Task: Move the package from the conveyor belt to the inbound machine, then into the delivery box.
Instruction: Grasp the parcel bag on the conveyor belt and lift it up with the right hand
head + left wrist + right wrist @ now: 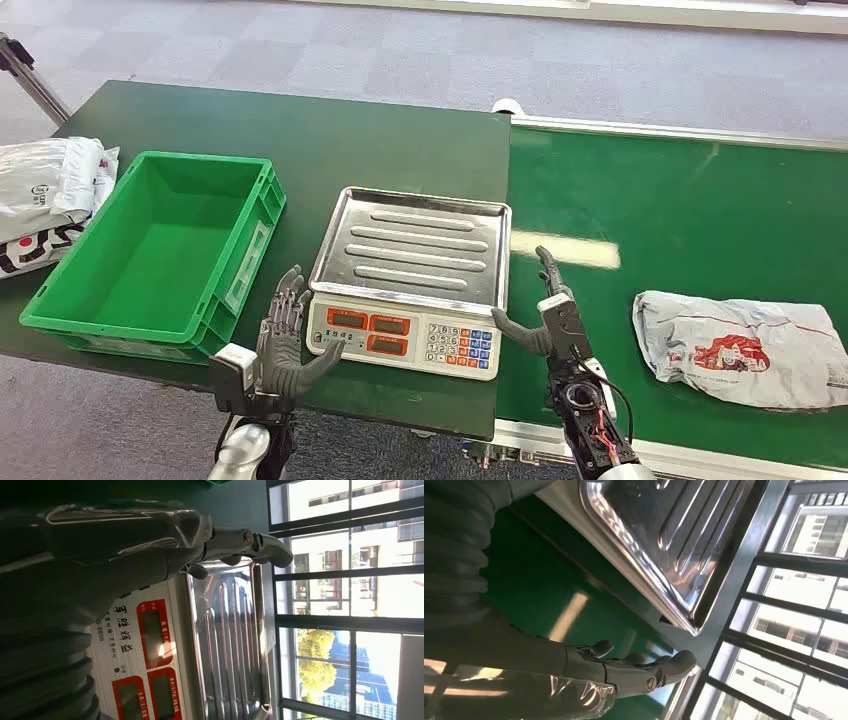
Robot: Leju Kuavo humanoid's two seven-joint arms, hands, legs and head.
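While flanking empty weighing scale (405, 290), left hand (284, 340) and right hand (548, 318) spread, holding nothing.
Grey courier bag (742, 347) flat on conveyor belt (680, 210): likely to slip or crumple when grabbed.

package (742, 348): crinkled, glossy grey plastic film
conveyor belt (700, 215): smooth green surface with a light sheen
scale tray (412, 247): polished, ribbed metal (mirror-bright in the wrist views)
delivery box (155, 255): hard green plastic, matt
table (300, 130): matt dark green

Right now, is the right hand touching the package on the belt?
Apart. The head view shows bare green belt between the right hand and the package.
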